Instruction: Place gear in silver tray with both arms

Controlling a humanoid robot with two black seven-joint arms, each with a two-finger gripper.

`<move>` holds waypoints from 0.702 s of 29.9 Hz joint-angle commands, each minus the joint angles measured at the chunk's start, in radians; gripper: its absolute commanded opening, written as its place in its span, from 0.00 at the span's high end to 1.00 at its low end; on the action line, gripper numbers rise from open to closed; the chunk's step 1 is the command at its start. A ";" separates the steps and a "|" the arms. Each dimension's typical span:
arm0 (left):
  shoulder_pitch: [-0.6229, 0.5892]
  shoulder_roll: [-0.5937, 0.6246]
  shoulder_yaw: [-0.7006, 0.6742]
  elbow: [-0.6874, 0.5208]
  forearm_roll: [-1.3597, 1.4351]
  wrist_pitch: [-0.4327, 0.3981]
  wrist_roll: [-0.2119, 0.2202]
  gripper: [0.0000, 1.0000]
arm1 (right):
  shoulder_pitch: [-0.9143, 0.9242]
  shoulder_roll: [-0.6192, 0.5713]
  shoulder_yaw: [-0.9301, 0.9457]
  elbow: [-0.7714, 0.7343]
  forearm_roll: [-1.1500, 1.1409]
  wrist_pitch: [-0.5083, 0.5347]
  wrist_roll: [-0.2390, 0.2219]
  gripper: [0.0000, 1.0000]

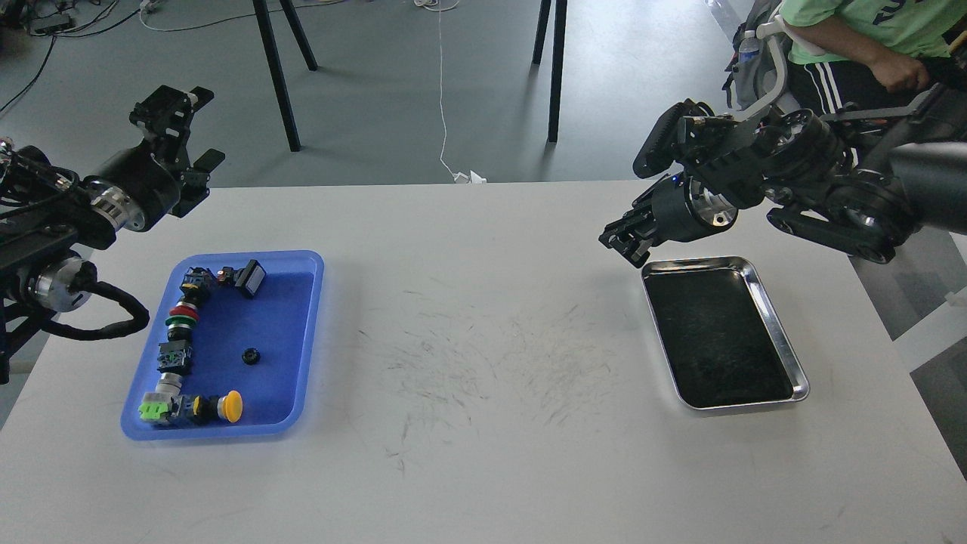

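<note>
The right gripper (625, 240) hangs just off the far left corner of the silver tray (786, 337), its fingers pressed together. The left gripper (181, 128) hovers beyond the table's far left edge, fingers spread, holding nothing. The gear (251, 355) — small, black, its detail too fine to make out — lies in the blue tray (310, 332) beside push-button switches (180, 338). No writing is legible anywhere.
</note>
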 commanded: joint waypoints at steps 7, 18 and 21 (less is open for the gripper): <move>0.005 -0.005 0.000 0.000 0.000 0.002 0.000 0.02 | -0.086 -0.136 0.036 -0.026 0.150 -0.011 0.000 0.99; 0.007 -0.005 0.001 0.000 0.002 0.002 0.000 0.02 | -0.189 -0.241 0.139 -0.023 0.401 0.015 0.000 0.99; 0.007 -0.005 0.001 0.000 0.002 0.002 0.000 0.02 | -0.198 -0.289 0.142 -0.006 0.486 0.030 0.000 0.99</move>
